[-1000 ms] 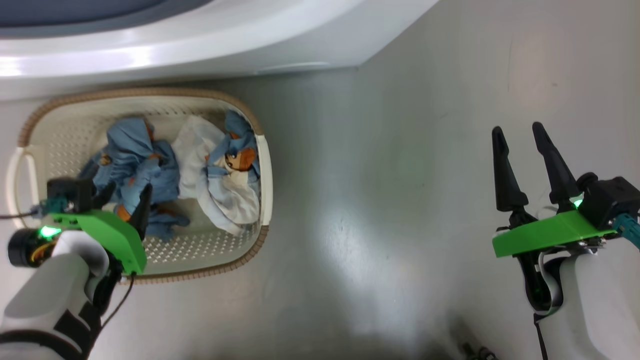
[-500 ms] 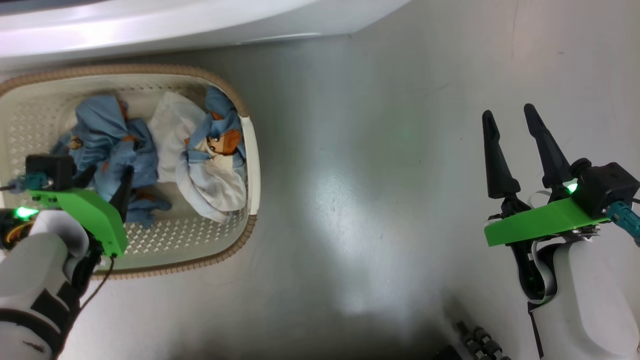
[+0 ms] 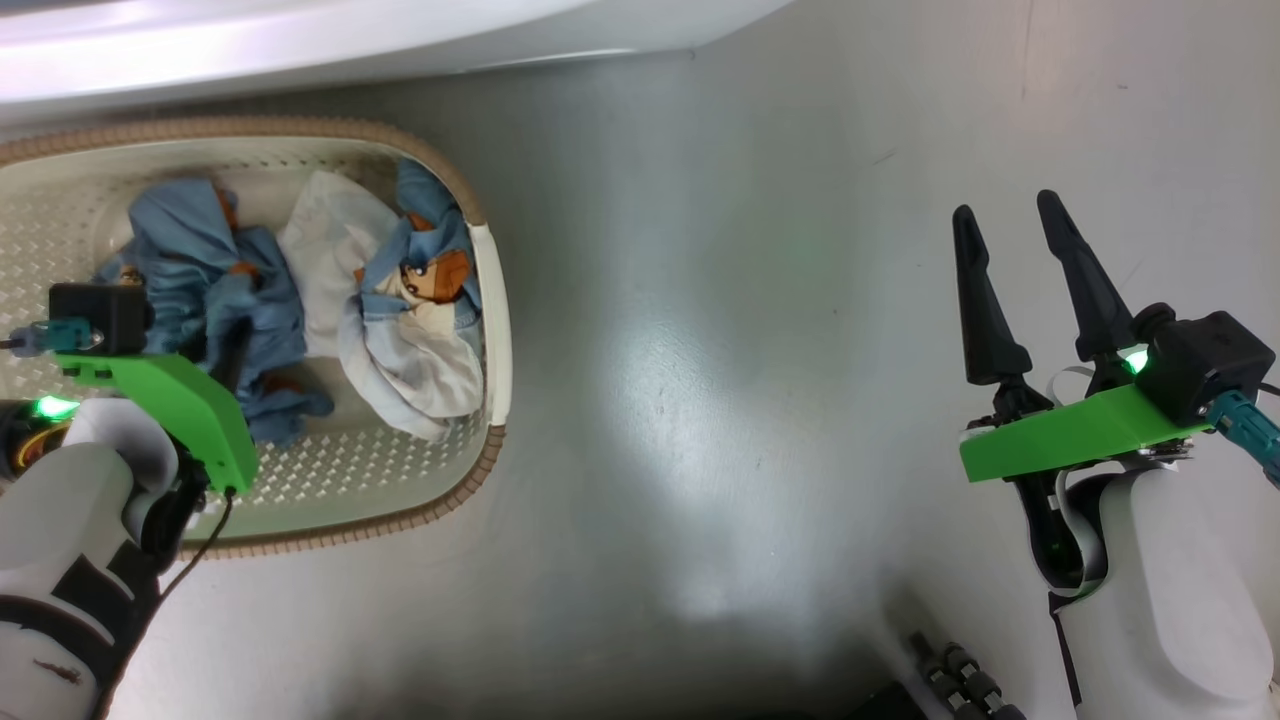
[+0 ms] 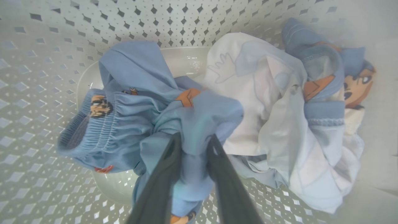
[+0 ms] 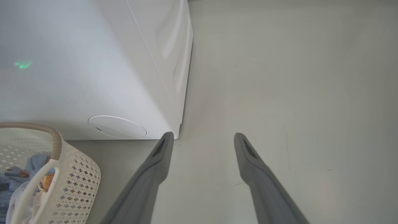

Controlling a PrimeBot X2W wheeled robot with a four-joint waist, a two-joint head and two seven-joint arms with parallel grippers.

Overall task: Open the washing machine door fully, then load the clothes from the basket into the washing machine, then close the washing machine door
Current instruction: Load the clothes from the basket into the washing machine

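Head view: my left gripper (image 3: pixel 222 350) is down in the basket (image 3: pixel 492 300), on the left, just near of the washing machine (image 3: pixel 300 40). The clothes (image 3: pixel 400 330) lie heaped inside.

Left wrist view: my left fingers are drawn partway in, pinching a fold of the blue garment (image 4: pixel 161 118). I judge a slow, straight lift best, watching that the white piece does not drag along.

Right wrist view: my right gripper (image 5: pixel 202 140) hangs over the floor (image 5: pixel 295 93), spread wide, holding nothing.
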